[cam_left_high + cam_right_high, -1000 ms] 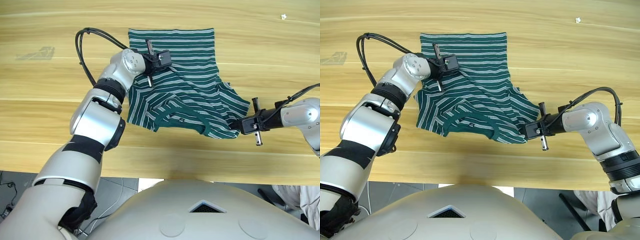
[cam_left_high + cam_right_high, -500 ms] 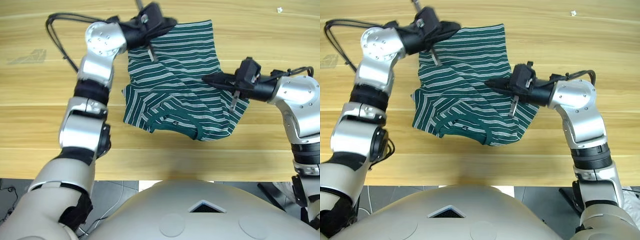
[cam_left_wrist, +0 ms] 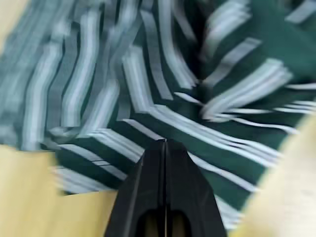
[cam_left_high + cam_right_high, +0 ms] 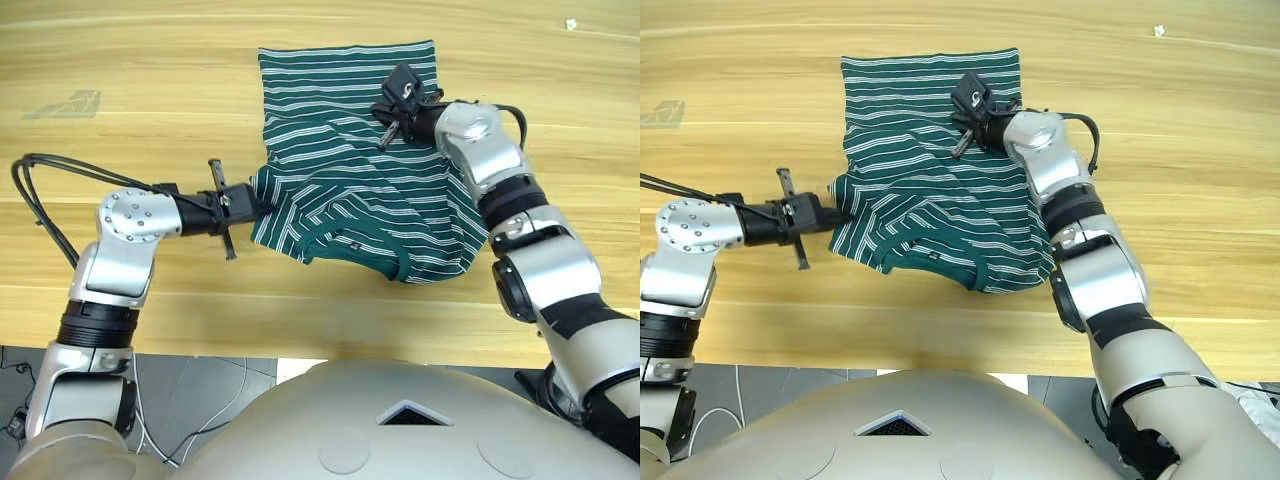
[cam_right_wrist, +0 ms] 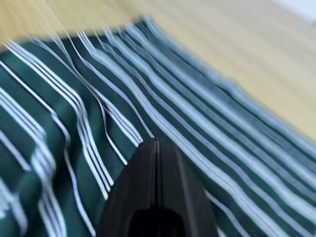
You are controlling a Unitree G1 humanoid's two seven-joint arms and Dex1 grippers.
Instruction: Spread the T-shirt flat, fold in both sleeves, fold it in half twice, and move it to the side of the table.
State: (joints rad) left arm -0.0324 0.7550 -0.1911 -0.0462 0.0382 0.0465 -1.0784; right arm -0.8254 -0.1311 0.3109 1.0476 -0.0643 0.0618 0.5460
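Note:
A green T-shirt with white stripes (image 4: 350, 190) lies rumpled on the wooden table (image 4: 120, 60), hem at the far side and collar toward me. Its near part is creased and both sleeves are bunched against the body. My left gripper (image 4: 252, 200) comes in low from the left, shut, its tip touching the shirt's left sleeve edge (image 3: 89, 168). The left wrist view shows no cloth between the fingers (image 3: 148, 187). My right gripper (image 4: 378, 108) is shut too, its tip over the flat upper right part of the shirt (image 5: 98, 108).
A small white scrap (image 4: 570, 23) lies at the far right of the table. A faint grey mark (image 4: 75, 103) is on the wood at the far left. The table's near edge (image 4: 300, 345) runs just below the collar. A black cable (image 4: 30, 195) loops beside my left arm.
My left gripper has swung from the shirt's far left corner down to its left sleeve edge. My right gripper has moved from the right sleeve up onto the shirt's upper right. The shirt has barely shifted.

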